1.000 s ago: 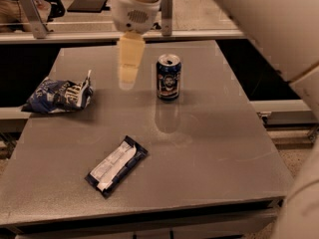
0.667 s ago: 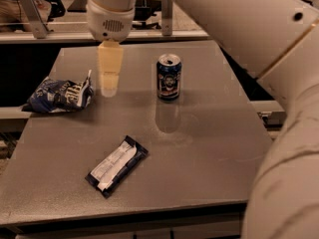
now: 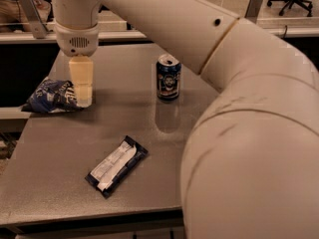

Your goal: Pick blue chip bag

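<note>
The blue chip bag (image 3: 50,95) lies crumpled at the left edge of the grey table (image 3: 164,148), dark blue with white lettering. My gripper (image 3: 81,99) hangs from the white arm that reaches in from the right, and its pale yellowish fingers (image 3: 81,81) point down at the bag's right end, overlapping its right edge in the camera view. I cannot tell whether it touches the bag.
A blue drink can (image 3: 168,77) stands upright at the table's middle back. A flat black bar wrapper with a white label (image 3: 117,165) lies near the front. My arm covers the right side of the view. A rail and shelf run behind the table.
My gripper has moved left across the table, from beside the can to the right end of the chip bag. The bag, can and wrapper have not moved.
</note>
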Controlling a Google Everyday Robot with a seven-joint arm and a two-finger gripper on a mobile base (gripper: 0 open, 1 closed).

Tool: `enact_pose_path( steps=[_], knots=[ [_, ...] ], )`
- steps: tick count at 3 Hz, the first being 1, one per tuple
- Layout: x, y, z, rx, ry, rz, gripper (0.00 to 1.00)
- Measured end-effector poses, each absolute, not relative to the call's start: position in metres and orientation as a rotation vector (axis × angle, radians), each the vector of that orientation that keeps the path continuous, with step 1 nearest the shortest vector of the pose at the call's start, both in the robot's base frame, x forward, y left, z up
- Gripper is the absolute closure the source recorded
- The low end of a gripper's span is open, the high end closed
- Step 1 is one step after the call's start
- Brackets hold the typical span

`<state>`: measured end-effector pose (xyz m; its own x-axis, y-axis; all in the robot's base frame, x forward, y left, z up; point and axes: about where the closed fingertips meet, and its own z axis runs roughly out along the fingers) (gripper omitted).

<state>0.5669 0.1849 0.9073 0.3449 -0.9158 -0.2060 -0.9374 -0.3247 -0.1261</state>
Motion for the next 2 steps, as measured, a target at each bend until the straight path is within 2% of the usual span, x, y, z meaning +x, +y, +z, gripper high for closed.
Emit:
enact_pose_path(
  steps=[2],
  knots=[
    [0.574, 0.224, 0.878, -2.427, 1.757, 0.126, 0.00]
  ],
)
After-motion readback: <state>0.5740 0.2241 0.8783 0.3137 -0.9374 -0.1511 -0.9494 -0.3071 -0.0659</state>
